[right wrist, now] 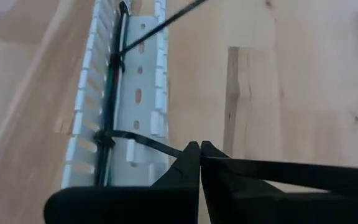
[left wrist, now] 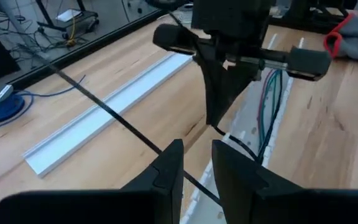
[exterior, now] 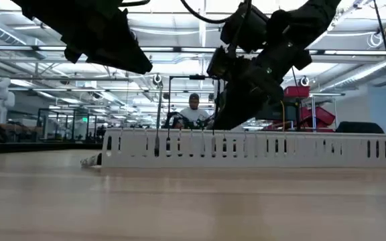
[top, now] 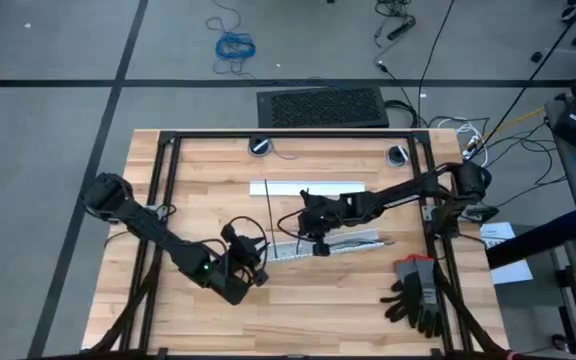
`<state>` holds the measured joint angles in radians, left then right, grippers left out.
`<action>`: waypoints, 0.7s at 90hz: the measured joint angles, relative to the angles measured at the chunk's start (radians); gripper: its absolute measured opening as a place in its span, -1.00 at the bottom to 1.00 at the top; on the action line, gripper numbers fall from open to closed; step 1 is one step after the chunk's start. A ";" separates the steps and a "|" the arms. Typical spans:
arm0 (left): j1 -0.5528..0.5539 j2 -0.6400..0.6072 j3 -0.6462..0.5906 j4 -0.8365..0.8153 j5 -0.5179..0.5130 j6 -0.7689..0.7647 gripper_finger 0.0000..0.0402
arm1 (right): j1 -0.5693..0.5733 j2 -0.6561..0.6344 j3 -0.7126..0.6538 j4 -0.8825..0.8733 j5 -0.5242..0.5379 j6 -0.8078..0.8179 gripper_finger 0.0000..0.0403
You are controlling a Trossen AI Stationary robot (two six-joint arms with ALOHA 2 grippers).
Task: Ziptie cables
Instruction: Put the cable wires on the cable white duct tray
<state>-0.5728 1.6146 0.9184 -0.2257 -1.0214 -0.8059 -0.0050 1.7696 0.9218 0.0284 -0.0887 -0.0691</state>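
— While the entries are being taken, what is the right gripper (right wrist: 199, 150) doing?
— It is pointing down at the middle of the white slotted duct (right wrist: 143, 93), with its two fingers pressing together on the tail of the looped ziptie (right wrist: 148, 144). That ziptie is wrapping round the cables (right wrist: 112, 93) inside the duct.

— And where are the cables lying?
— They are running lengthwise along the duct's channel, on the wooden table (top: 208, 200), between the two arms.

— Is a second strip showing?
— Yes. The long ziptie (right wrist: 160, 25) is circling the cables farther along the duct, and its straight tail is stretching away across the boards toward the flat white cover strip (top: 308, 187).

— What is the left gripper (left wrist: 196, 152) doing?
— It is hovering beside the duct's end, with its fingers standing narrowly apart. The long ziptie's tail is passing through that gap; whether a finger is touching it cannot be told.

— Anything else for the list?
— Black gloves (top: 418, 290) are lying near the table's right corner, well apart from the duct.
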 joint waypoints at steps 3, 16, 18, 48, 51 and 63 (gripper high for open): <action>0.000 0.000 0.000 0.000 0.000 0.000 -0.58 | -0.001 0.002 0.000 0.007 0.015 -0.004 -1.00; -0.008 0.000 0.000 0.000 0.000 0.000 -0.58 | -0.015 0.019 0.000 0.006 0.035 -0.023 -1.00; -0.010 0.000 0.000 0.000 0.000 0.000 -0.58 | -0.016 0.023 0.000 0.000 0.035 -0.024 -1.00; -0.019 0.000 0.000 0.008 0.000 -0.001 -0.58 | 0.000 0.027 -0.001 0.005 0.037 -0.015 -0.99; -0.019 0.000 0.000 0.009 0.000 -0.001 -0.58 | 0.002 0.025 -0.001 0.011 0.037 -0.015 -0.98; -0.019 0.000 0.000 0.008 0.001 -0.001 -0.58 | 0.003 0.018 0.000 0.005 0.035 -0.027 -0.82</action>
<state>-0.5922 1.6146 0.9184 -0.2173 -1.0202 -0.8070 -0.0017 1.7879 0.9218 0.0329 -0.0532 -0.0963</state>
